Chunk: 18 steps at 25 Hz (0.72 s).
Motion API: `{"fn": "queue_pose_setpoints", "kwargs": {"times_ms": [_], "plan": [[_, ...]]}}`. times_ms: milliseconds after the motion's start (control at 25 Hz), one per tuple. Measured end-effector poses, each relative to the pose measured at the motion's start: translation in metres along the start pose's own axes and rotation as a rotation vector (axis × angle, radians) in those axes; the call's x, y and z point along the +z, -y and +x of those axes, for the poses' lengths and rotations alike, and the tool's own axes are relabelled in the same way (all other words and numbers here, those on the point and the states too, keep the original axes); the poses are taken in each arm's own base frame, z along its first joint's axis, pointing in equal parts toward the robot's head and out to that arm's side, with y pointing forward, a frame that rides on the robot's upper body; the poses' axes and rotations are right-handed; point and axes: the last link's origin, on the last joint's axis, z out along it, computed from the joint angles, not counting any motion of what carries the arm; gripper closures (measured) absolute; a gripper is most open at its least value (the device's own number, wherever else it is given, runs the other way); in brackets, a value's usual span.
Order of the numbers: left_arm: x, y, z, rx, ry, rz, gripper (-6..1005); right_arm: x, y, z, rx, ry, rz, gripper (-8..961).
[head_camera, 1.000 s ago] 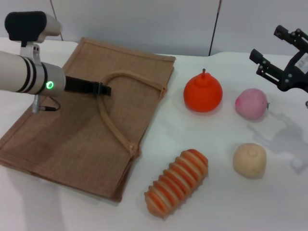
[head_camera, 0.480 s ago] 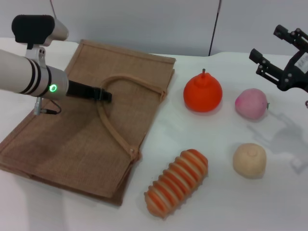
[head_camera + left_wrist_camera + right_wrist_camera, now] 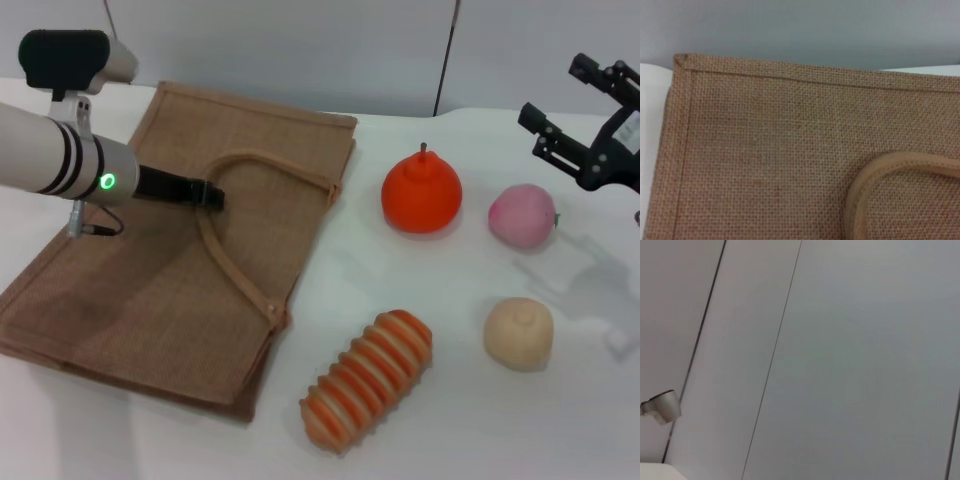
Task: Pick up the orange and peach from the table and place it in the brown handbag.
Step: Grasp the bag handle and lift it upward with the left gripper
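The brown handbag (image 3: 150, 280) lies flat on the table's left half, its loop handle (image 3: 235, 265) on top. My left gripper (image 3: 208, 193) is over the bag and part open around the handle's far bend. The left wrist view shows the bag's weave (image 3: 765, 150) and a handle loop (image 3: 860, 190) close up. The orange (image 3: 421, 195) with its short stem sits right of the bag. The pink peach (image 3: 522, 215) lies to its right. My right gripper (image 3: 550, 92) hangs open and empty above the table, up and right of the peach.
An orange-and-cream ribbed oblong item (image 3: 368, 380) lies in front of the orange. A pale beige ball (image 3: 518, 333) lies in front of the peach. The table's back edge meets a grey wall (image 3: 300, 50). The right wrist view shows mostly the wall (image 3: 840, 365).
My left gripper has pulled back to the left with the handle, and the bag has slid a little left with it. The right arm and the fruits have not moved.
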Motion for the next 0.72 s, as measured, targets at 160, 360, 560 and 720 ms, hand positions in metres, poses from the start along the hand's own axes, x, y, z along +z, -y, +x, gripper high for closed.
{"fn": "queue_pose_setpoints", "kwargs": {"times_ms": [160,360,560,720], "plan": [[0.0002,0.0008,0.0008,-0.001,-0.011,0.006,686,-0.0004,-0.0001,0.0002,0.000,-0.001,0.001,227],[0.0006,0.0010,0.0026,-0.011,-0.035,0.004,757,0.0000,0.0000,0.0000,0.000,0.000,0.000,229],[0.0011,0.0003,0.0039,-0.024,-0.064,-0.008,838,0.0002,0.0001,-0.0001,0.000,0.000,0.000,232],[0.0002,-0.0022,0.0043,-0.031,-0.117,-0.052,869,-0.0004,0.0000,0.0002,0.000,-0.001,0.001,234]]}}
